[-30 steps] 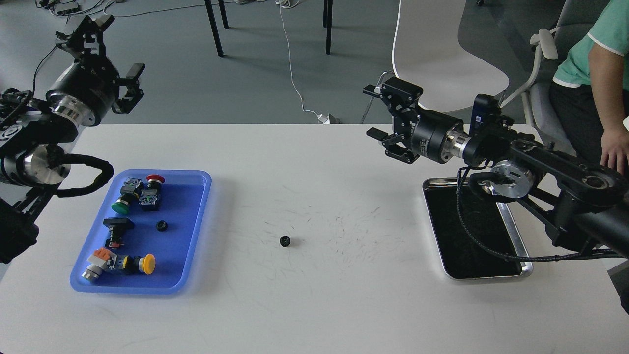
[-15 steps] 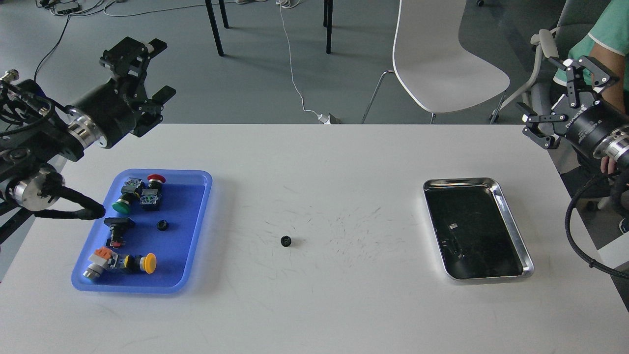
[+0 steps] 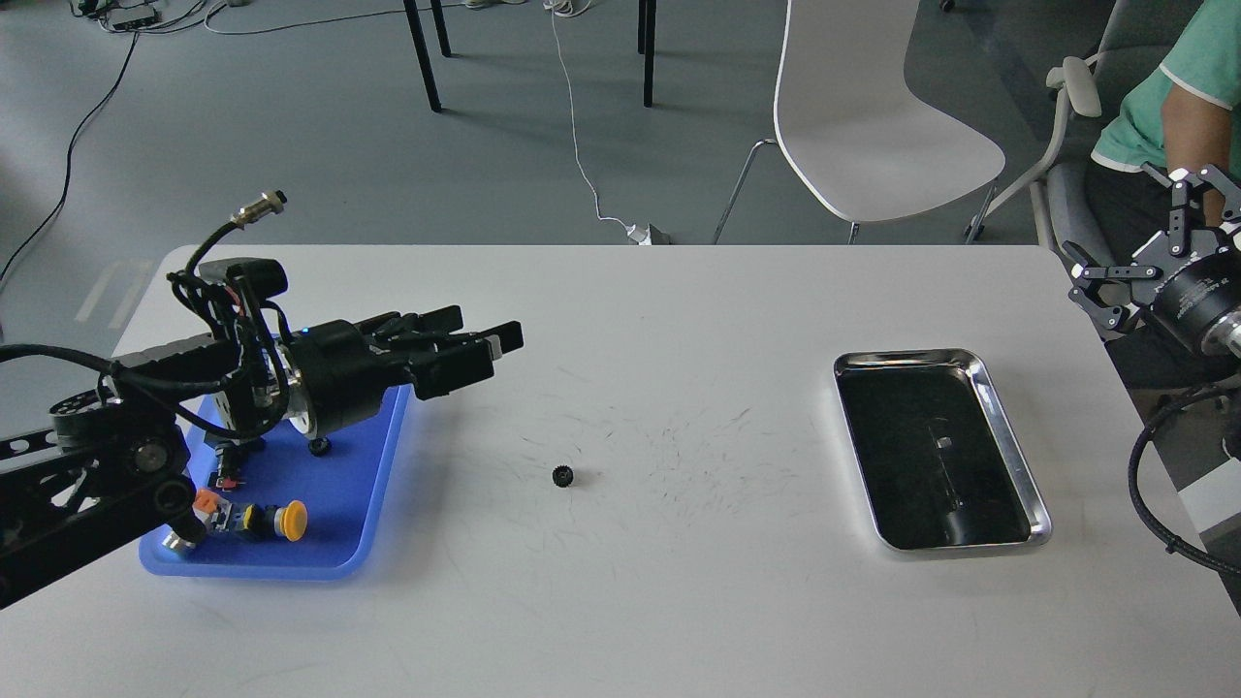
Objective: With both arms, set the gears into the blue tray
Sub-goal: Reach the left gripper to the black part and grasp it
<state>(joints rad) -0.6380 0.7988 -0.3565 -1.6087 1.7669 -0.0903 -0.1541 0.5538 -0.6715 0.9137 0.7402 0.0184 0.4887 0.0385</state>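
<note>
One gear [image 3: 562,475], a tiny black toothed disc, lies alone on the white table left of centre. A second gear [image 3: 318,447] sits in the blue tray [image 3: 361,504], half hidden under my left wrist. My left arm reaches across high above the tray, pointing right. Its gripper [image 3: 490,330] is open and empty, just past the tray's right rim and up-left of the loose gear. My right gripper [image 3: 1139,237] hangs open and empty off the table's far right edge, far from both gears.
Push-button switches lie in the blue tray, a yellow-capped one [image 3: 283,520] showing; the others are mostly covered by my arm. A shiny steel tray [image 3: 1008,446] stands at the right. A white chair [image 3: 873,126] and a seated person [image 3: 1188,107] are behind the table.
My left arm has swung down from the upper left to reach over the blue tray, gripper pointing right. My right gripper has moved far out to the right edge. The gears have not moved.
</note>
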